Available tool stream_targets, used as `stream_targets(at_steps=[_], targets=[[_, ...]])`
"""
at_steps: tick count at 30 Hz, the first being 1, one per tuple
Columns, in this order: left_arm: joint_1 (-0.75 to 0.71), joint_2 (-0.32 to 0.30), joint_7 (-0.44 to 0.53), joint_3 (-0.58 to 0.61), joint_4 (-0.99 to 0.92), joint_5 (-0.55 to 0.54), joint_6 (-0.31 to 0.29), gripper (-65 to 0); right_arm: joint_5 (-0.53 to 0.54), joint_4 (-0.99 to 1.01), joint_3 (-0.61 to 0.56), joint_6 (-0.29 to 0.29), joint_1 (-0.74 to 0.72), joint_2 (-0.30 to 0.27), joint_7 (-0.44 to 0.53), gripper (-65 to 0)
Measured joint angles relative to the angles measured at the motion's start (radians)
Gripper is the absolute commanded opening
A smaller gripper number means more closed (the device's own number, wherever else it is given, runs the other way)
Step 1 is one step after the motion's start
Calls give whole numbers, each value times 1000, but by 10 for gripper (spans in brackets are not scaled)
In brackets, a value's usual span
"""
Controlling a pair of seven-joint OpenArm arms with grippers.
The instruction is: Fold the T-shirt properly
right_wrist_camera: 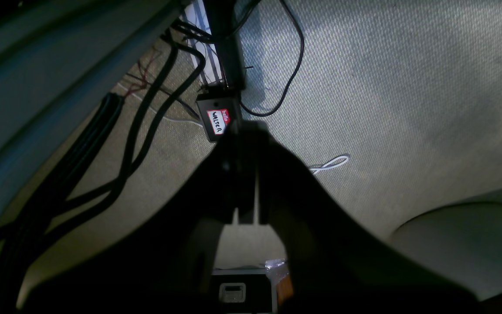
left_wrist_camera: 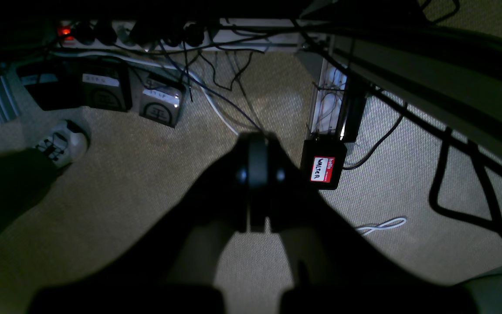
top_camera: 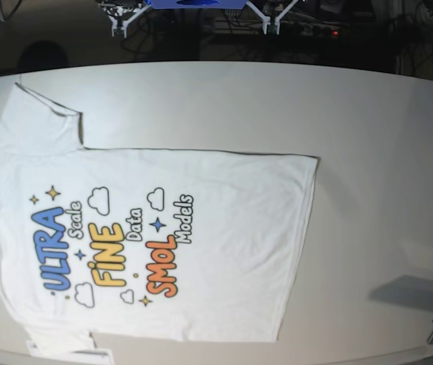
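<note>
Under the table edge, both arms hang low with their wrist cameras looking at carpet rather than at any cloth. The left gripper (left_wrist_camera: 257, 174) shows as a dark silhouette with its two fingers pressed together and nothing between them; just beyond its tip, to the right, a small black box (left_wrist_camera: 323, 163) with a red "hello" name sticker reading "WALTER" hangs beside a table leg, and a white cable loop (left_wrist_camera: 381, 226) lies on the carpet (left_wrist_camera: 124, 196) further right. Beyond the left gripper and to its left stand two labelled power bricks (left_wrist_camera: 159, 107), a power strip (left_wrist_camera: 146, 37) with a red light, and a sneaker (left_wrist_camera: 61, 141). The right gripper (right_wrist_camera: 246, 174) is likewise clenched and empty, though its tips are so dark that only a thin bright slit separates them. The same stickered box sits just past its tip, thick black cables (right_wrist_camera: 116, 174) run down to its left, and a pale rounded shape to its lower right is too dim to name. On the base view both grippers appear at the top edge. The T-shirt (top_camera: 201, 236) lies flat, print up, on the white table (top_camera: 376, 137), unfolded, with its collar end toward the left edge of the view and its hem toward the middle, well apart from both arms.
</note>
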State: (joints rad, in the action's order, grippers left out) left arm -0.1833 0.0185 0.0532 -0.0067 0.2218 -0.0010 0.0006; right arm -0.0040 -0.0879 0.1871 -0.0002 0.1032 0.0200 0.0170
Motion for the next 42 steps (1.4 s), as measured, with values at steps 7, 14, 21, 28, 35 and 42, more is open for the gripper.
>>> stream_targets(at_steps=[7, 14, 21, 28, 35, 42], targets=[[0, 0, 0, 0, 0, 0, 0, -650, 0, -28, 0, 0, 27, 0, 43, -650], [0, -2, 0, 0, 0, 0, 0, -650, 0, -37, -2, 0, 36, 0, 45, -650], [-11, -6, 8, 0, 7, 0, -1, -650, 0, -39, -2, 0, 43, 0, 46, -650], [-164, -50, 10, 0, 225, 0, 0, -650, -3, -255, -2, 3, 200, -12, 47, -650], [-304, -72, 3, -1, 437, -1, 0, -650, -2, -568, -1, -1, 405, 1, 39, -650], [-441, -74, 9, -152, 732, 0, 0, -650, 0, -892, 1, 6, 595, 25, -29, -650]])
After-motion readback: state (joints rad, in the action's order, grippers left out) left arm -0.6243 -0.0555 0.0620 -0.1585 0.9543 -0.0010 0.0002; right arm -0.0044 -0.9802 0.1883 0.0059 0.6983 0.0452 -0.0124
